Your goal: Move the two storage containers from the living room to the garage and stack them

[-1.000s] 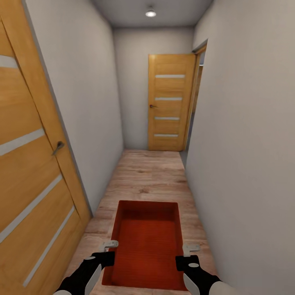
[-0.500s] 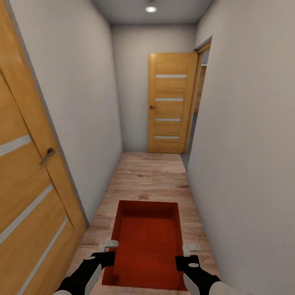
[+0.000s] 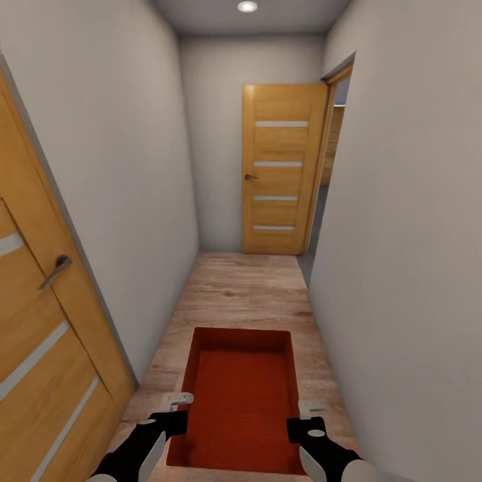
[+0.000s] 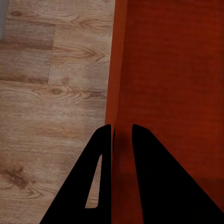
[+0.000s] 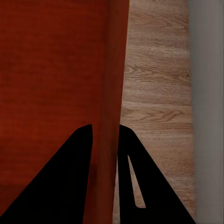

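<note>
I am gripping one storage container with both hands: my left hand is pinched shut on its left side wall, one finger inside and one outside, and my right hand is clamped the same way on the right wall. In the head view the hands sit at the lower left and lower right of the frame, with the orange-red bin spanning the gap between them and reaching forward toward the middle, carried above the wood-plank floor.

I am heading down a narrow hallway. A wooden door stands close along the left edge of the frame and a plain wall close along the right, with another door in the upper middle beside an opening in the right wall.

The grip is only on thin wall rims, so I judge a jolt or an uneven pull between my hands could let the bin tilt or slip. The passage is tight, too; drifting sideways could knock the bin or an elbow against the door or wall.
</note>
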